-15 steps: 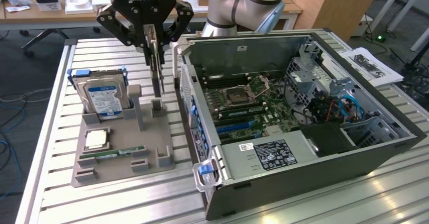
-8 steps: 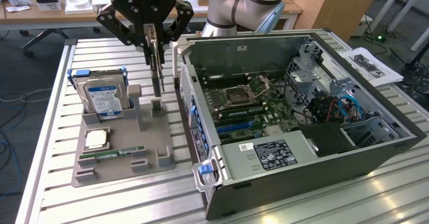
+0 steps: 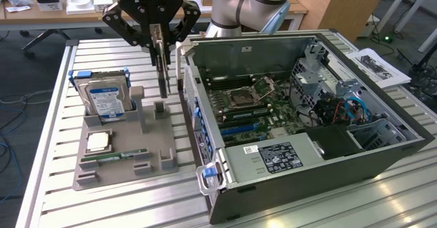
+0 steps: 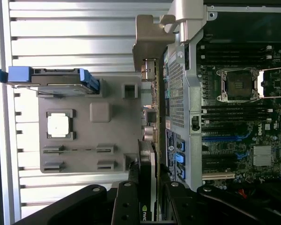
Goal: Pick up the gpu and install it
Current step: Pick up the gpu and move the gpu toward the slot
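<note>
pincer (image 3: 160, 41) clamped on gpu (image 3: 164, 74) | its long axis level, hanging over grey holder (image 3: 123, 179) | open computer case (image 3: 328, 182) just beside, toward the exterior view's right

Worktable (image 3: 102, 207): slatted aluminium, pale. Desk (image 3: 41, 14) behind: light wood, cluttered with white boxes (image 3: 80, 4). Wooden panel (image 3: 341, 3), possibly a cabinet side, at the exterior view's right. Floor (image 3: 20, 69): dark grey, with loose cables (image 3: 14, 99) lying on it.

Exterior view angles down, wrist view straight down past pincer (image 4: 150, 183); both show tray (image 3: 154, 136).
</note>
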`<state>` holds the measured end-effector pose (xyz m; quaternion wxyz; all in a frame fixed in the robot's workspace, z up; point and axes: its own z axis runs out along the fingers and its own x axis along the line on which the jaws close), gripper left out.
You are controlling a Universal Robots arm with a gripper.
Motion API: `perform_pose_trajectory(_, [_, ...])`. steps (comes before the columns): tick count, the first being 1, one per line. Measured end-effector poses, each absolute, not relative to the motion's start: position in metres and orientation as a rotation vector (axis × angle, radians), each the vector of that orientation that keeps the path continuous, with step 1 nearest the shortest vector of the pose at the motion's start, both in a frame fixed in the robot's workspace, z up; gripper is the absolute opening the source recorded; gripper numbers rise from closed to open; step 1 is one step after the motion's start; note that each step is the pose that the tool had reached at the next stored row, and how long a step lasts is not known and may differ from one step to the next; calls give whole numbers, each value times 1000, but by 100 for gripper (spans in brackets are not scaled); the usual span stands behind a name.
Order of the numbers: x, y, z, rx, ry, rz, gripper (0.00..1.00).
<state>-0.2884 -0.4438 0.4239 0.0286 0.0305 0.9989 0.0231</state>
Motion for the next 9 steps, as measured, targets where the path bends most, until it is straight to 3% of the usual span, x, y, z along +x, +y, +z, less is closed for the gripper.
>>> perform_pose_trajectory(9, [-268, -444, 424, 94, 3082, 74, 27])
